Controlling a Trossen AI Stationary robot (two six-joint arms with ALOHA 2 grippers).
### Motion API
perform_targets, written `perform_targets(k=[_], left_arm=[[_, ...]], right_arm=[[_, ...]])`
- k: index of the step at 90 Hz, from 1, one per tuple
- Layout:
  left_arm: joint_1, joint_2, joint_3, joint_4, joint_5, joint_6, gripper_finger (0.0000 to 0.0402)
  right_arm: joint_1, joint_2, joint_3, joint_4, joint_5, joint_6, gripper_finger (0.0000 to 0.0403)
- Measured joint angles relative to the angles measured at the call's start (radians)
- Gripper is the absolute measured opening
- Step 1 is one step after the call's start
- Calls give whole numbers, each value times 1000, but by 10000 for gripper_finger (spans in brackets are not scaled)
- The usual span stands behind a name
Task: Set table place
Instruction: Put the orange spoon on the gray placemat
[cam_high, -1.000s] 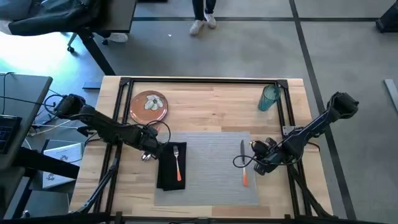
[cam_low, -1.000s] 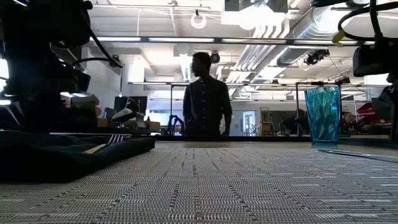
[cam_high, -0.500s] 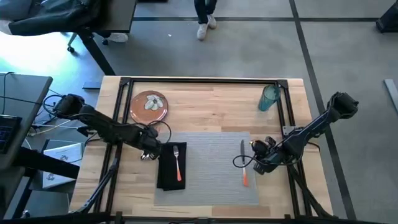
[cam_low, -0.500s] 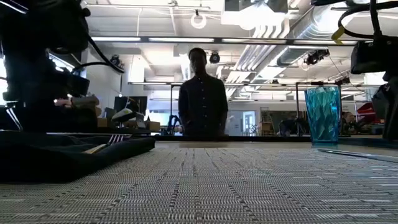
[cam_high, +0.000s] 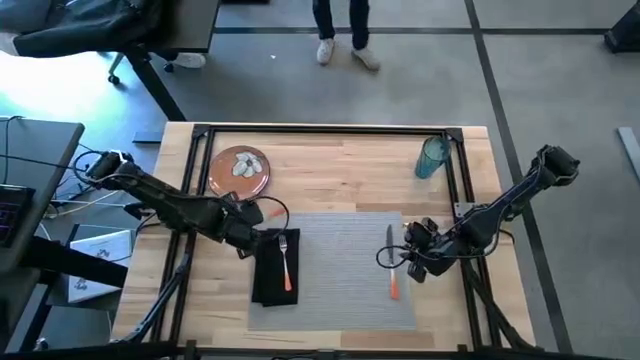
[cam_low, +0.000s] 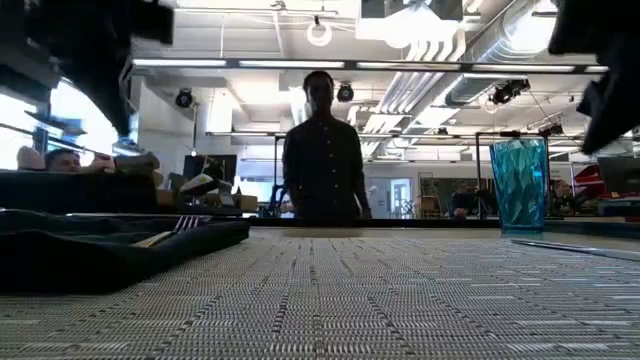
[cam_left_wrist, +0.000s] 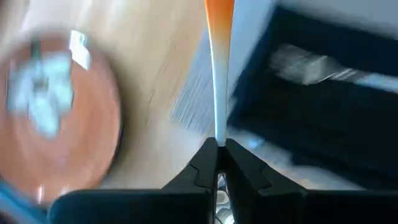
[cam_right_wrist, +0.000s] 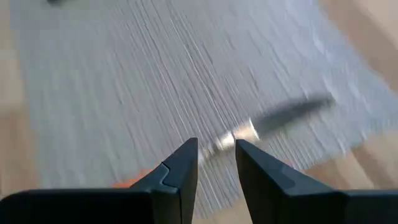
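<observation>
Placemat (cam_high: 335, 265) lies at the table's (cam_high: 330, 160) front edge. Left gripper (cam_left_wrist: 217, 158) grasps an orange-handled utensil (cam_left_wrist: 219, 37) beside the napkin (cam_high: 272, 270); right gripper (cam_right_wrist: 216, 163), slightly parted, hovers over the knife (cam_high: 392, 262).

Two dark jointed arms are showing black looping cables near the wrists; each gripper is ending in two black angular fingers (cam_right_wrist: 181, 171).
</observation>
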Motion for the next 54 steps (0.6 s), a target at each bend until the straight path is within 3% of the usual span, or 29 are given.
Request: perform_targets(k=[14, 19, 33, 54], left_arm=[[-54, 5, 33, 109, -61, 250, 0], [-65, 8, 33, 191, -62, 382, 0], [-72, 62, 34, 392, -52, 705, 0], [-51, 195, 34, 617, -58, 1005, 0]], right_arm=[[-36, 0, 5, 201, 164, -140, 94], [-66, 1, 5, 294, 175, -184, 95], [-168, 29, 6, 506, 26, -275, 110], [-318, 151, 6, 682, -176, -162, 164]])
